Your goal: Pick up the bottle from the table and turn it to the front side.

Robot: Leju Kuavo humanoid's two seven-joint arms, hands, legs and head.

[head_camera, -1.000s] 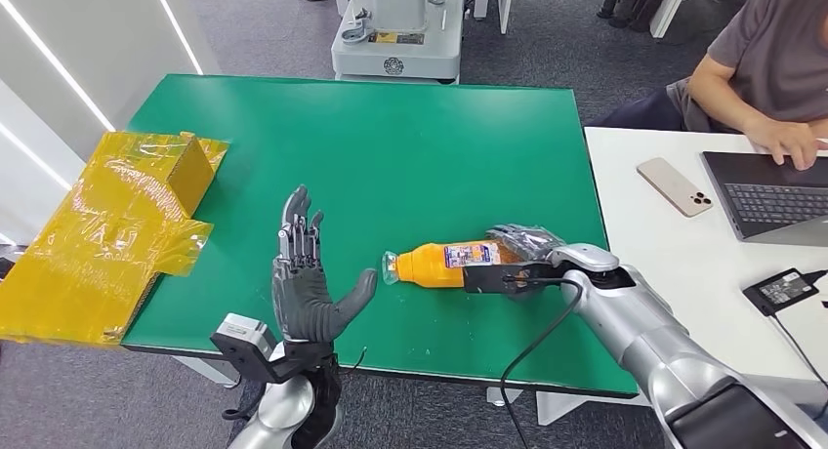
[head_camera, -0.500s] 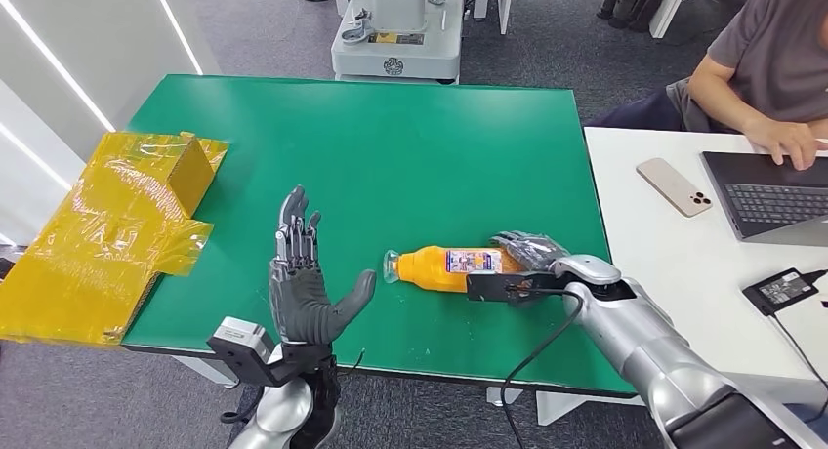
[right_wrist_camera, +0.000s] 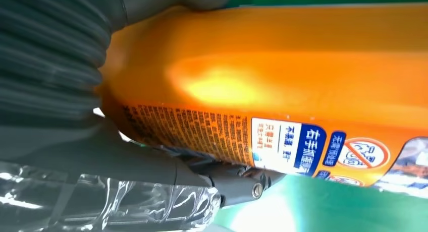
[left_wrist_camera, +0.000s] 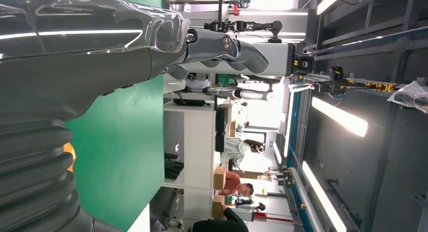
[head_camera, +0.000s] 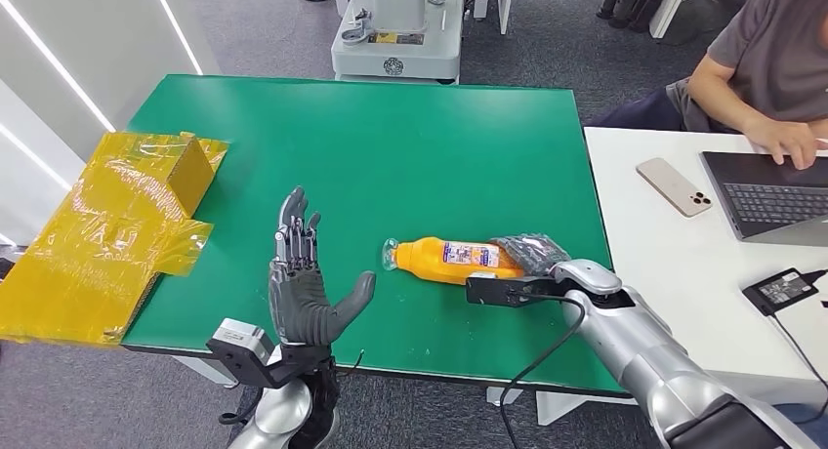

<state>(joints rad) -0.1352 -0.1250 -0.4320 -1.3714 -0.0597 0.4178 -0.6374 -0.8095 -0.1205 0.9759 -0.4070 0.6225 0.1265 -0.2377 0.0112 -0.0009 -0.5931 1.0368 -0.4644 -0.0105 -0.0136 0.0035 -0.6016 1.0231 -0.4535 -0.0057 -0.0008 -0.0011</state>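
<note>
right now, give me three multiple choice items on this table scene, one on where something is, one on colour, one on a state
1. Where does the yellow film-wrapped cardboard lie?
A. on the white desk
B. at the green table's left edge, hanging over it
C. under the bottle

2. What colour is the bottle's body?
A. orange
B. blue
C. clear

3. What is the left hand doing?
A. gripping the bottle
B. pressing the cardboard
C. raised with fingers apart, holding nothing

Answers:
1 B, the head view shows it half on the table's left edge, half over the floor.
2 A, both the head view and the right wrist view show an orange body with a printed label.
3 C, it stands apart from the bottle, fingers up and empty, while the right hand grips the lying bottle's base end.
</note>
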